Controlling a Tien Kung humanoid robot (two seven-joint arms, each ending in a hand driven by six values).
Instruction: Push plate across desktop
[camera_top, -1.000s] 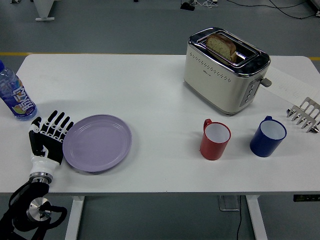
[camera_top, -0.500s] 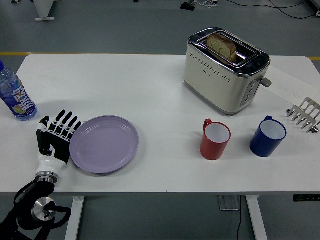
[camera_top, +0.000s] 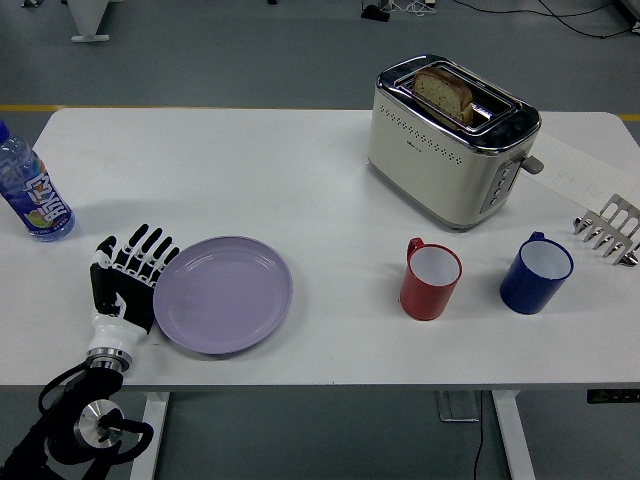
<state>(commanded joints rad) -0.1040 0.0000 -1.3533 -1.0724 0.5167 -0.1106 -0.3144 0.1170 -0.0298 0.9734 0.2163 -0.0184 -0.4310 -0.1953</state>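
A lilac plate (camera_top: 223, 294) lies flat on the white table (camera_top: 300, 180), left of centre near the front edge. My left hand (camera_top: 128, 275) stands on edge at the plate's left rim, fingers straight and spread, touching the rim and holding nothing. The right hand does not show.
A water bottle (camera_top: 30, 192) stands at the far left. A red mug (camera_top: 431, 279) and a blue mug (camera_top: 536, 272) stand right of the plate. A toaster (camera_top: 452, 140) with bread stands behind them, a metal rack (camera_top: 610, 230) at the right edge.
My left hand has moved right along the table and the plate has slid right with it, roughly 30 pixels over the second.
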